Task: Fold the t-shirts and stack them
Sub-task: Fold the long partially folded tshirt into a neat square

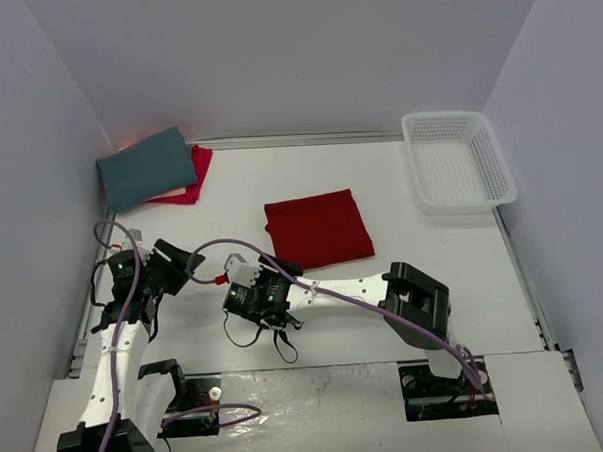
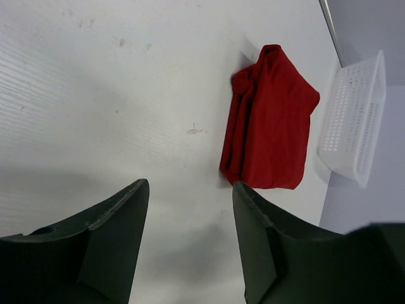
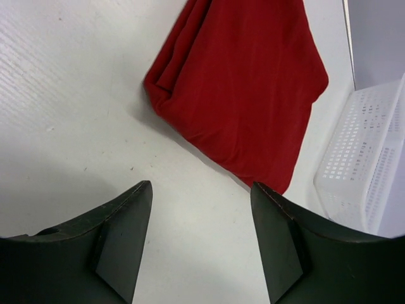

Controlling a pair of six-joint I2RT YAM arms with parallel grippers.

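A folded deep red t-shirt [image 1: 319, 228] lies flat at the table's middle; it also shows in the left wrist view [image 2: 272, 120] and the right wrist view [image 3: 243, 88]. A folded slate-teal t-shirt [image 1: 147, 168] lies on a pinkish-red t-shirt [image 1: 193, 178] at the back left corner. My left gripper [image 1: 191, 259] [image 2: 190, 185] is open and empty, left of the deep red shirt, over bare table. My right gripper [image 1: 286, 271] [image 3: 202, 185] is open and empty, just short of the deep red shirt's near left corner.
A white mesh basket [image 1: 457, 159] stands empty at the back right; it also shows in the left wrist view [image 2: 354, 120] and the right wrist view [image 3: 367, 164]. Walls close the table on the left, back and right. The right arm's forearm [image 1: 354, 289] stretches across the near middle.
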